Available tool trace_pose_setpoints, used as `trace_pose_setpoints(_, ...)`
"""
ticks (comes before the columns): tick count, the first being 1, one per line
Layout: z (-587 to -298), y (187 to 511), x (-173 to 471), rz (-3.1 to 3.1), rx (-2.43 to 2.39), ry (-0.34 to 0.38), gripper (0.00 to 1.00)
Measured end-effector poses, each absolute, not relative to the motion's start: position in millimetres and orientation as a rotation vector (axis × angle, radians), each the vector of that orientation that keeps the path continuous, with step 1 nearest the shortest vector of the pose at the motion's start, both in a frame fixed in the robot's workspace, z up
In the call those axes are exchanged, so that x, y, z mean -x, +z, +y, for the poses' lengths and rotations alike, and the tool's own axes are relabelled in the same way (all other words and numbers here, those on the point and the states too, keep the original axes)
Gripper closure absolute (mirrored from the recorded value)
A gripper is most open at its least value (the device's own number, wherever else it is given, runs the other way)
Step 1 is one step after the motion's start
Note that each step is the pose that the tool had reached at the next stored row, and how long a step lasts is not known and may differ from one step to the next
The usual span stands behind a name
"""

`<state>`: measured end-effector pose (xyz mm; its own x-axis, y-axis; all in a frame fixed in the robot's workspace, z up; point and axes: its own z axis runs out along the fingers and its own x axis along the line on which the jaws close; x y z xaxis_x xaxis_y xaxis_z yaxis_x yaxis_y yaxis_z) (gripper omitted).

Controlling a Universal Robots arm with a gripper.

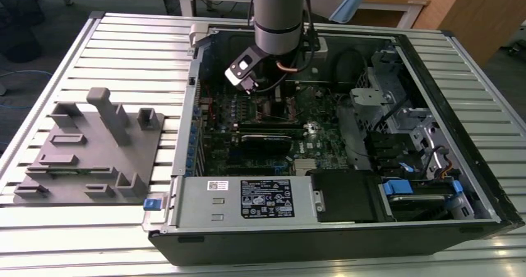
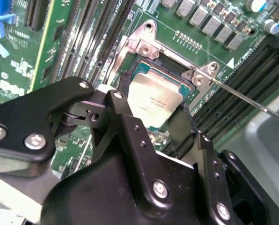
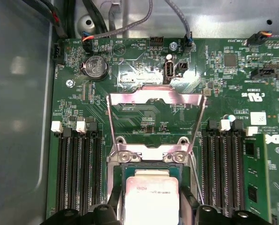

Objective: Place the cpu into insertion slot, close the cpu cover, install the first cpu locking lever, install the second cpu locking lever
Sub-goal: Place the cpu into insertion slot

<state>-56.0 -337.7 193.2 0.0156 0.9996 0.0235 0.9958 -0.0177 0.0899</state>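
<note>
Below the arm point(image 1: 279, 18), at upper centre of the exterior view, the gripper point(image 2: 149, 110) is seen clamped on the cpu point(image 2: 153, 96) at the slot point(image 2: 176, 70). The cover point(image 3: 156, 98) is raised. The cpu is best kept level, squared and not slid.

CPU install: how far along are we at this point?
Done: nothing is locked down yet. In hand: the gripper grips the cpu by its sides right at the insertion slot; I cannot tell whether it is fully seated. Left: the cpu cover lies swung open, away from the slot, and a thin locking lever sticks out unlatched beside it.
</note>
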Motion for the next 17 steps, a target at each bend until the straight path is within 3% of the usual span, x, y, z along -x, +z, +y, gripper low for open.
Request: trace_pose_setpoints(17, -337.8, 202.7, 56.1, 2.168, -2.204, 0.123, 0.42)
